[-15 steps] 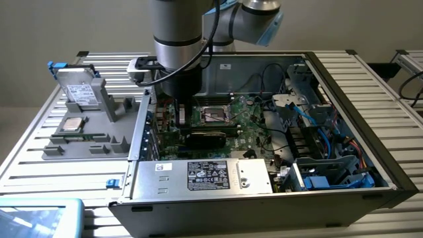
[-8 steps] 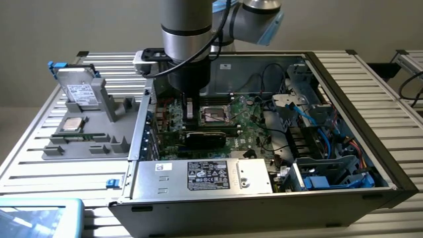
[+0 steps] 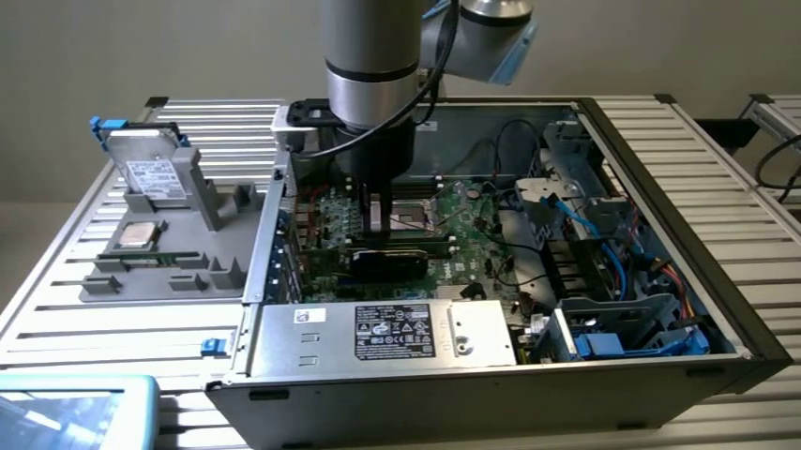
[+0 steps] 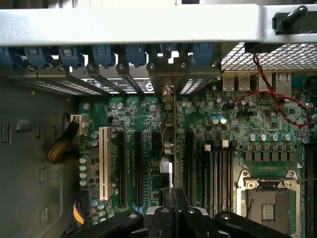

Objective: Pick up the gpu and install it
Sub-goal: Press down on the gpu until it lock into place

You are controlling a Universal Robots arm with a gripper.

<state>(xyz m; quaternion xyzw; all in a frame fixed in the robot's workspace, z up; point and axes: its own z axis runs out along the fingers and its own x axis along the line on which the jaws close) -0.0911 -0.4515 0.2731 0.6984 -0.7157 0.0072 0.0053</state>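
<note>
The gpu [image 3: 390, 259] stands on edge over the green motherboard [image 3: 470, 253] inside the open computer case [image 3: 676, 141], its black cooler block facing the power supply. My gripper [image 3: 373, 217] reaches straight down onto its upper edge and is shut on it. The wrist view looks along the card: the gpu [image 4: 169, 148] appears as a thin edge in line with a black expansion slot, and its silver bracket end [image 4: 168, 91] meets the case's rear slot openings. The dark fingers [image 4: 174, 203] clamp the card's near edge. How deep the card sits in the slot is hidden.
A grey tray [image 3: 238, 211] at the exterior view's left carries a silver hard drive [image 3: 157, 173], a processor [image 3: 138, 234] and a memory stick [image 3: 135, 258]. The power supply [image 3: 388, 333] lies in front of the card. Cables [image 3: 588, 234], empty slots [image 4: 121, 168], a white slot [image 4: 104, 163] and the processor socket [image 4: 267, 203] surround it.
</note>
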